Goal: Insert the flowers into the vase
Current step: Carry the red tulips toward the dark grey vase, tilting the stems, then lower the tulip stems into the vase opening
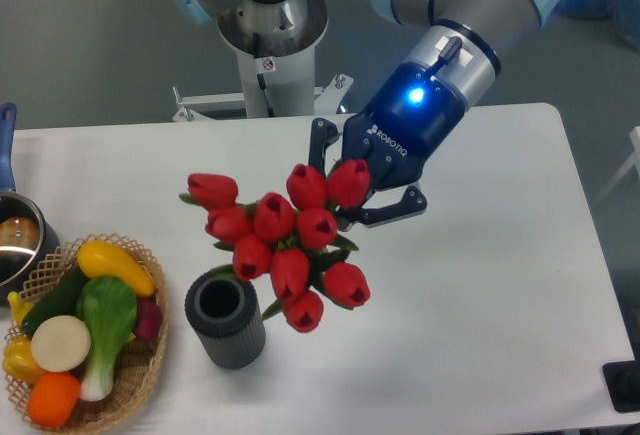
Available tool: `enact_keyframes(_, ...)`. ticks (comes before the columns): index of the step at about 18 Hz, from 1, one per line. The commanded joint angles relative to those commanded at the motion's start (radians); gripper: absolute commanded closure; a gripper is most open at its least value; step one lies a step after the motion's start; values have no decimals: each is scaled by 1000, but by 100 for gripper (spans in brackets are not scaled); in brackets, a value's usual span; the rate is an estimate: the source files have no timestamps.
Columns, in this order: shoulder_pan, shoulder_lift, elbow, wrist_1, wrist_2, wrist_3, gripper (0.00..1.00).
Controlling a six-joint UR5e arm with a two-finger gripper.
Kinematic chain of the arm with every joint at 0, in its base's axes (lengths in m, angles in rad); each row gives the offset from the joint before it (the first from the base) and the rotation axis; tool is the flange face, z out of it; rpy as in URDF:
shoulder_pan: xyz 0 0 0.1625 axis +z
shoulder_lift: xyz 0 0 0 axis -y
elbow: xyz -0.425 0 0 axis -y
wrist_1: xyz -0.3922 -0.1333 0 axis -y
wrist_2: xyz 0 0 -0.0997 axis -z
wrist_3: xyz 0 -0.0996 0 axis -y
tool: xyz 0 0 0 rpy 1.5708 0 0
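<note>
The gripper (352,187) is clamped on the stems of the flowers (285,240), about 9 red tulips carried in the air with the heads fanned toward the camera, just up and right of the vase (225,317). The vase stands upright on the table (500,285), mouth empty. From here I'd say the stems, hidden behind the blooms, must be tipped downward and centred over that 1 narrow mouth before lowering.

arm: reaching down-left, raised above table | gripper (352,187): clamped, fingers pointing down-left
</note>
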Motion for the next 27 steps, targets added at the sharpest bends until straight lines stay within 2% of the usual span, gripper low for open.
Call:
enact_keyframes(3,-5,0,0,3,-52,3,100)
enact_keyframes(8,-31,6,-14,3,-52,0,100)
enact_keyframes(16,-95,-20,-25,11,-52,0,100)
enact_keyframes(24,-124,-54,-31,17,-51,3,99)
enact_keyframes(27,-133,-71,-32,40,-51,3,98)
